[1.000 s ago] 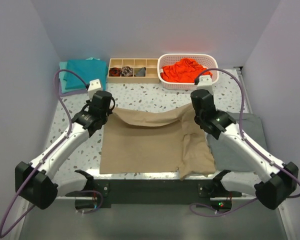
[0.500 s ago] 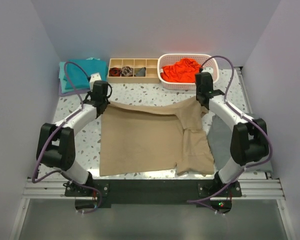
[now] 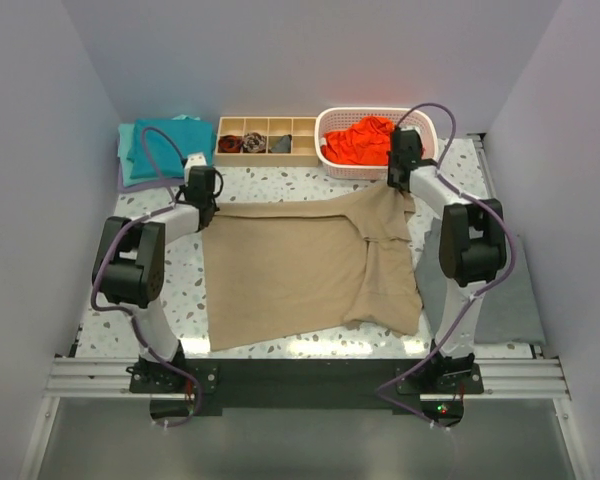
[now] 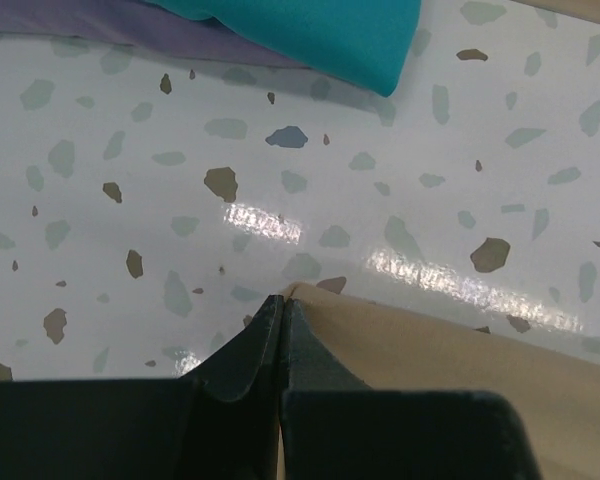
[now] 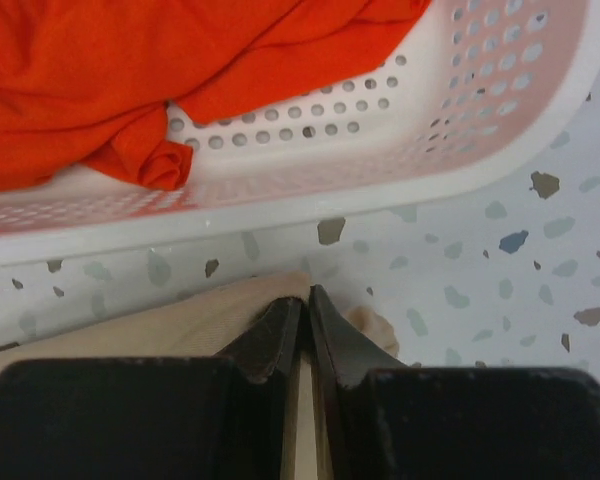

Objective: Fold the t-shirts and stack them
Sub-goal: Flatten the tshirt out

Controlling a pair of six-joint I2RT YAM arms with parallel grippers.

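The tan-khaki t-shirt [image 3: 290, 265] lies spread over the middle of the table, its right side folded inward. My left gripper [image 3: 205, 198] is shut on the shirt's far left corner [image 4: 310, 300]. My right gripper [image 3: 398, 182] is shut on its far right corner [image 5: 230, 310], close to the white basket [image 3: 375, 168]. A bright orange-red t-shirt [image 3: 365, 138] lies crumpled in that basket and fills the top of the right wrist view [image 5: 130, 70]. A folded teal t-shirt [image 3: 165, 145] lies at the far left; its corner shows in the left wrist view [image 4: 320, 30].
A wooden divided tray [image 3: 267, 141] with small dark rolled socks stands at the back between the teal shirt and the basket. A flat dark grey cloth [image 3: 500, 300] lies on the right side of the table. Walls close in both sides.
Both arms have stretched toward the back of the table, pulling the tan shirt's far edge with them. The shirt now lies flatter; its near edge is still close to the table's front edge.
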